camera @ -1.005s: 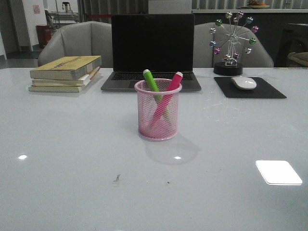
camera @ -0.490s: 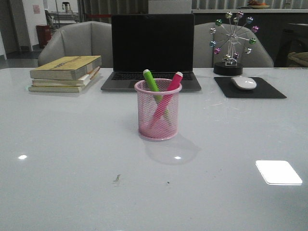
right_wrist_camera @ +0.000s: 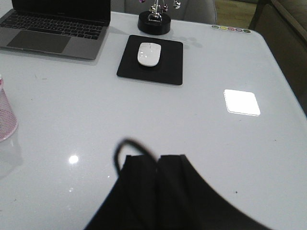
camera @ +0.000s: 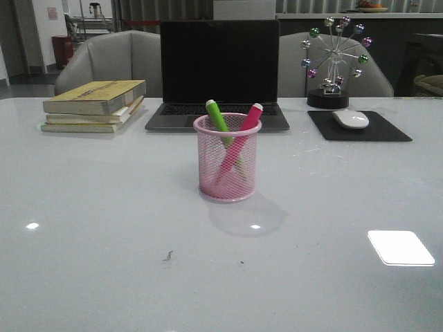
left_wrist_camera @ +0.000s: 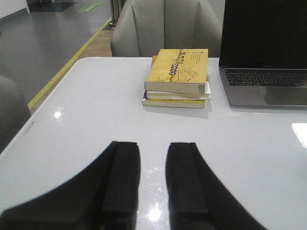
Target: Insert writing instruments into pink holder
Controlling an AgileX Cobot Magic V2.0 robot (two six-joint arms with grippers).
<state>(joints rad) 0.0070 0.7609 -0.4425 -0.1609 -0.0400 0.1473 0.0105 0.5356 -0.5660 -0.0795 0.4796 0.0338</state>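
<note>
The pink holder (camera: 227, 158) stands upright near the middle of the white table (camera: 104, 207), in front of the laptop (camera: 219, 72). Both pens are inside it: the green pen (camera: 217, 116) leans toward the left, the pink pen (camera: 248, 119) toward the right, and they cross below the rim, their tops sticking out above it. A stack of books (camera: 95, 105) lies to the left of the laptop; a white mouse (camera: 351, 119) sits on a black mouse pad (camera: 358, 126) to its right, with a small ferris-wheel ornament (camera: 330, 61) behind. The left gripper (left_wrist_camera: 152, 182) hovers over bare table with its fingers spread and nothing between them. The right gripper (right_wrist_camera: 159, 163) has its fingers closed on a thin black looped thing; the holder's edge (right_wrist_camera: 6, 117) shows at the side of its view.
</note>
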